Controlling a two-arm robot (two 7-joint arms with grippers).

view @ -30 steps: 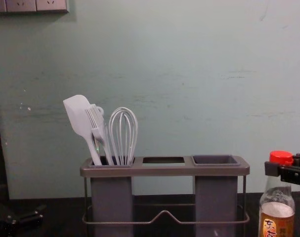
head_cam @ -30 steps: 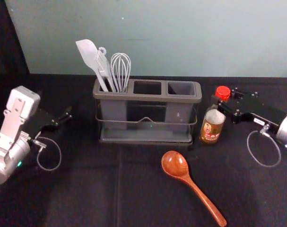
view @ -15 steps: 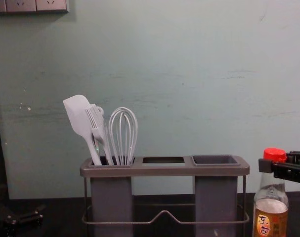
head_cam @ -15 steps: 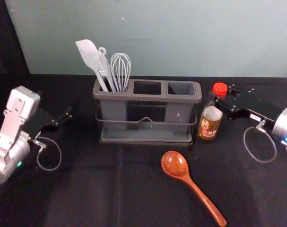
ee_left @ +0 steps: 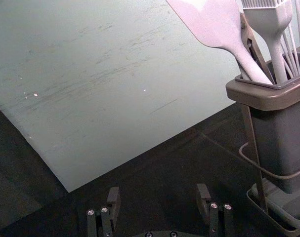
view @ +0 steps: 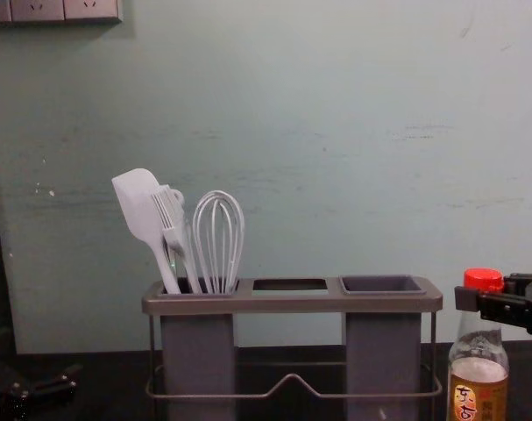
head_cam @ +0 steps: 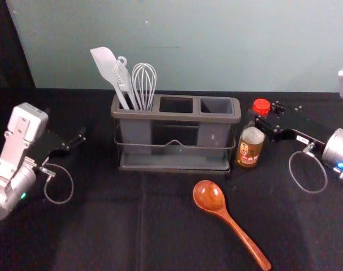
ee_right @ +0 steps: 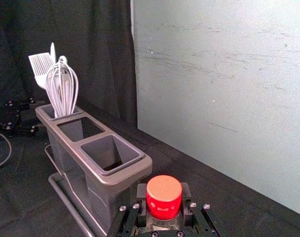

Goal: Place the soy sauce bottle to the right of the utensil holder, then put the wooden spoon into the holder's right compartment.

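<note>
Across the dark-covered worktop (head_cam: 98, 231), the first step is being played out, by the look of it: the bottle's placing. The utensil holder (head_cam: 174, 117) is set lengthwise, white tools gathered in its left compartment. Just beside it, on the right, the soy sauce bottle (head_cam: 250, 148) is held roughly upright; whether its base is fully seated cannot be told. In front, the wooden spoon (head_cam: 233, 224) is left lying, bowl towards the holder, its turn not yet reached. At the bottle's top, the right pincer (ee_right: 163, 191) is clamped just under the red cap (head_cam: 261, 106). Over on the left, the left pincer (ee_left: 158, 190) is parked with its fingers apart. Next, firm footing should be checked, then the grip eased and backed straight off, lest the bottle be tipped; only then should the spoon be gone for.
</note>
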